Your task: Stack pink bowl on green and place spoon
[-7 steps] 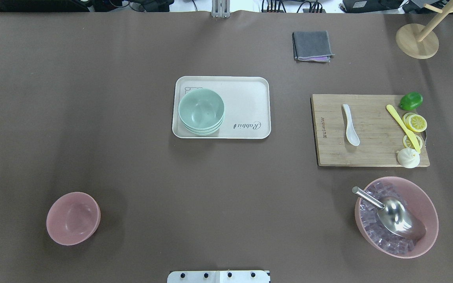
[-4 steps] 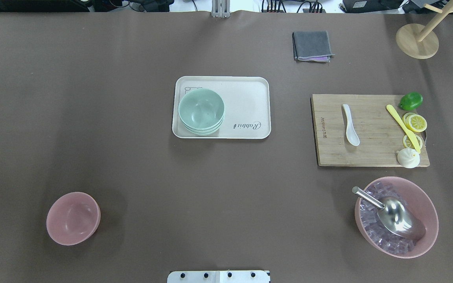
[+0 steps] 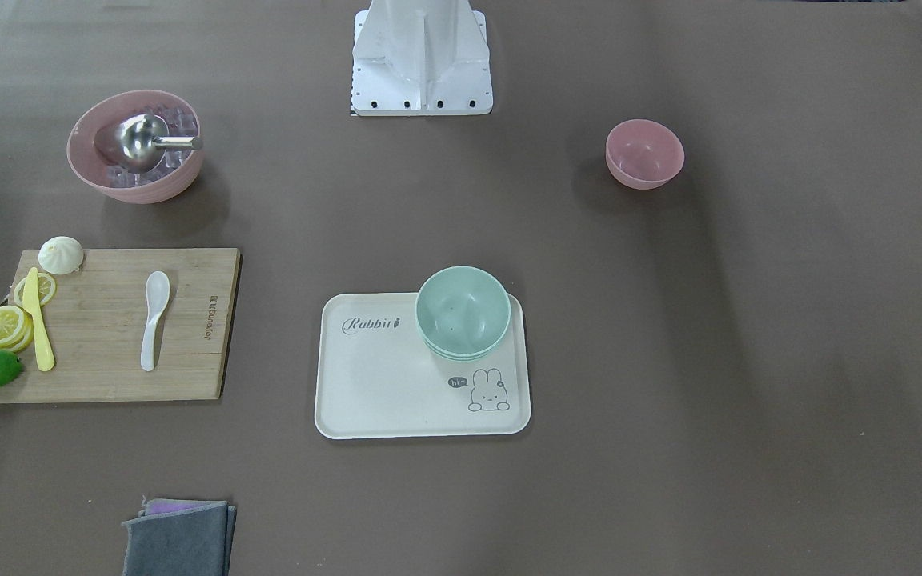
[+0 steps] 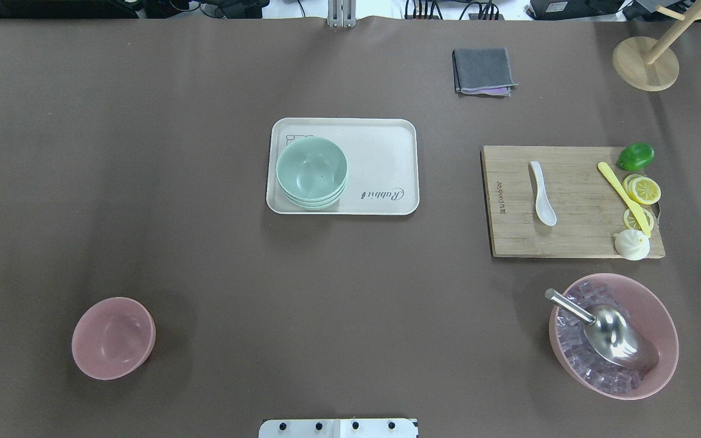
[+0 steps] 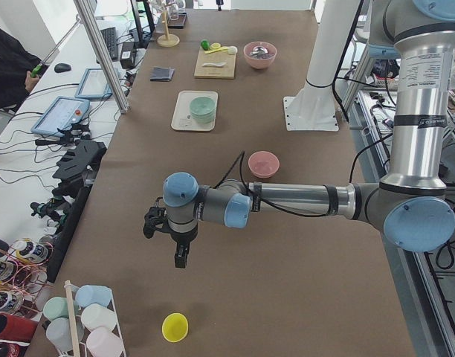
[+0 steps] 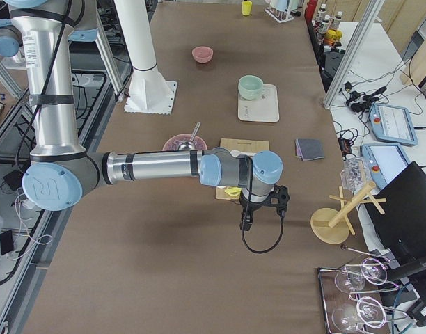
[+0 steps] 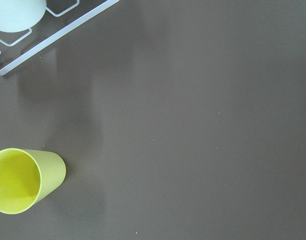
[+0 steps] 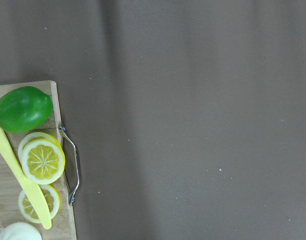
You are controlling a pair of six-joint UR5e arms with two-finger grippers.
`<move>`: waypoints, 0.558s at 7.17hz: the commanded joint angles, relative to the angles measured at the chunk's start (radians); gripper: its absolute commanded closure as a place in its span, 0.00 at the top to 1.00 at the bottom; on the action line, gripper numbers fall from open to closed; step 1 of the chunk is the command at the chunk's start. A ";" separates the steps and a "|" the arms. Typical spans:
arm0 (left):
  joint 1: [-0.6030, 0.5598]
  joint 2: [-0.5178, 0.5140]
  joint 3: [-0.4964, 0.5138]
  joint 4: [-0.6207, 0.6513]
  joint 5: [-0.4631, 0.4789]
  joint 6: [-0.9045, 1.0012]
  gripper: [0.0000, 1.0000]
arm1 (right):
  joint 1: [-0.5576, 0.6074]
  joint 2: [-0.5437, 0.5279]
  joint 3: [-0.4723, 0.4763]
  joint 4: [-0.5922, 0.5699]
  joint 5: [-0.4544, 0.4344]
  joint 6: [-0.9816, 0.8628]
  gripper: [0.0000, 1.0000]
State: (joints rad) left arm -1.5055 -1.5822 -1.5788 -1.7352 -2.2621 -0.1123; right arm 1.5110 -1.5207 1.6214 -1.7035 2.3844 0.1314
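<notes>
The small pink bowl (image 4: 113, 338) stands empty at the table's near left; it also shows in the front view (image 3: 644, 154). The green bowls (image 4: 311, 172) sit nested on the left end of a cream tray (image 4: 381, 146). The white spoon (image 4: 542, 193) lies on the wooden cutting board (image 4: 575, 237). My left gripper (image 5: 164, 242) hovers over bare table far left of the pink bowl, shown only in the exterior left view. My right gripper (image 6: 263, 207) hovers beyond the board's right end, shown in the exterior right view and at the top edge of the exterior left view. I cannot tell if either is open or shut.
A large pink bowl (image 4: 613, 336) with ice cubes and a metal scoop stands near right. A lime (image 4: 635, 156), lemon slices, a yellow knife and a bun lie on the board. A grey cloth (image 4: 483, 71) lies at the back. A yellow cup (image 7: 24, 180) lies under the left wrist.
</notes>
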 commanded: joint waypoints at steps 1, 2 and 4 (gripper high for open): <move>0.047 -0.036 -0.027 -0.009 -0.002 -0.079 0.98 | -0.002 -0.001 0.009 0.002 0.004 -0.001 1.00; 0.138 -0.021 -0.120 -0.094 -0.001 -0.281 0.98 | 0.000 0.000 0.023 0.001 0.015 0.000 1.00; 0.383 0.033 -0.264 -0.226 0.028 -0.725 0.98 | 0.000 -0.004 0.023 0.004 0.051 0.004 1.00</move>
State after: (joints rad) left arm -1.2785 -1.5724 -1.7559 -1.8907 -2.2546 -0.5689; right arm 1.5102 -1.5222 1.6418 -1.7019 2.4203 0.1331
